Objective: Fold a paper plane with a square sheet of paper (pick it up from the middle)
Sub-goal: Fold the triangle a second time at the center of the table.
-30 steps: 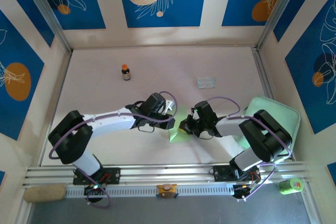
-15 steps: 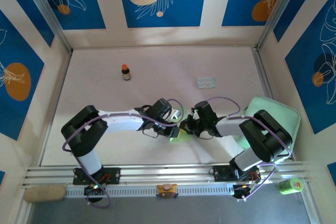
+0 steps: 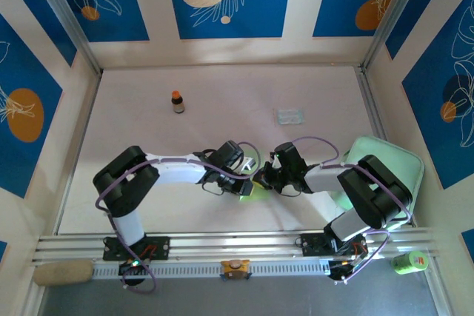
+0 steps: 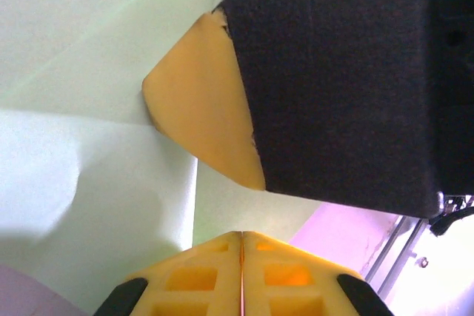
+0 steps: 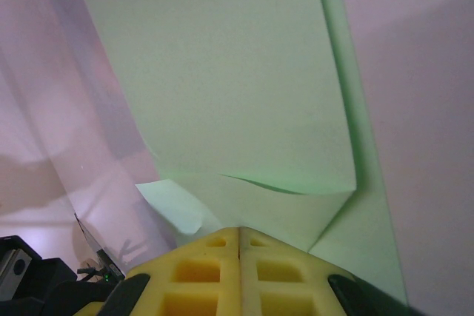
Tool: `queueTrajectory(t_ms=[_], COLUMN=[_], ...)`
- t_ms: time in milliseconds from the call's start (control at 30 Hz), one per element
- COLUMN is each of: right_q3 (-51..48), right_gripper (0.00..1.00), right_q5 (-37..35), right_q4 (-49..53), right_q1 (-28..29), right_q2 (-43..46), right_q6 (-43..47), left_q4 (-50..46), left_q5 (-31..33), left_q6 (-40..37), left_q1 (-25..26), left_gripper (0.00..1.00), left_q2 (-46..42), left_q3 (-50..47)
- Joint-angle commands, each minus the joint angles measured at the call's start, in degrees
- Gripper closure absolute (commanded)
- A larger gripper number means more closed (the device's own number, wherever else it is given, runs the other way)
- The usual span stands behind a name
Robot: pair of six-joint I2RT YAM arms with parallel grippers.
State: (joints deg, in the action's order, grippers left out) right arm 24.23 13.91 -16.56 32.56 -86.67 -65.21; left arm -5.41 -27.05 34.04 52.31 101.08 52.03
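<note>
**Two claws meet over a folded green sheet**

Two robot arms reach in toward each other near the front middle of a pale bench (image 3: 141, 146). Between their tips lies the sheet of paper (image 3: 249, 193), pale green and partly folded, with creased flaps lying over one another. The left claw (image 4: 241, 246) has its yellow fingers pressed together just above the paper. The right claw (image 5: 238, 238) is also pressed together, its tip touching the paper at a fold edge. Whether either claw has paper caught between its fingers cannot be told. Toward the back of the bench, well apart from the paper, a small brown bottle (image 3: 178, 101) with an orange cap stands on the left. A clear plastic packet (image 3: 289, 116) lies on the right. A mint green tray (image 3: 404, 164) sits at the right edge, under the right arm.
</note>
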Motion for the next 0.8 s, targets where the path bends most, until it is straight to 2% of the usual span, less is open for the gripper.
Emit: queueTrajectory(t_ms=[0,767], right_q3=[-1.12,-1.22], right_gripper=[0.97,0.97], right_q5=[-1.73,-1.78], right_q4=[5.74,5.83], right_q1=[-0.39,-0.61], right_q2=[0.19,-0.07], right_q6=[-0.27,-0.11], left_q4=[-1.83,-5.16], left_q5=[1.06,4.12], left_q6=[-1.65,-4.79], left_q1=[0.16,0.23], left_gripper=[0.9,0.9], left_q2=[0.0,-3.29], left_q3=[-0.07,-2.5])
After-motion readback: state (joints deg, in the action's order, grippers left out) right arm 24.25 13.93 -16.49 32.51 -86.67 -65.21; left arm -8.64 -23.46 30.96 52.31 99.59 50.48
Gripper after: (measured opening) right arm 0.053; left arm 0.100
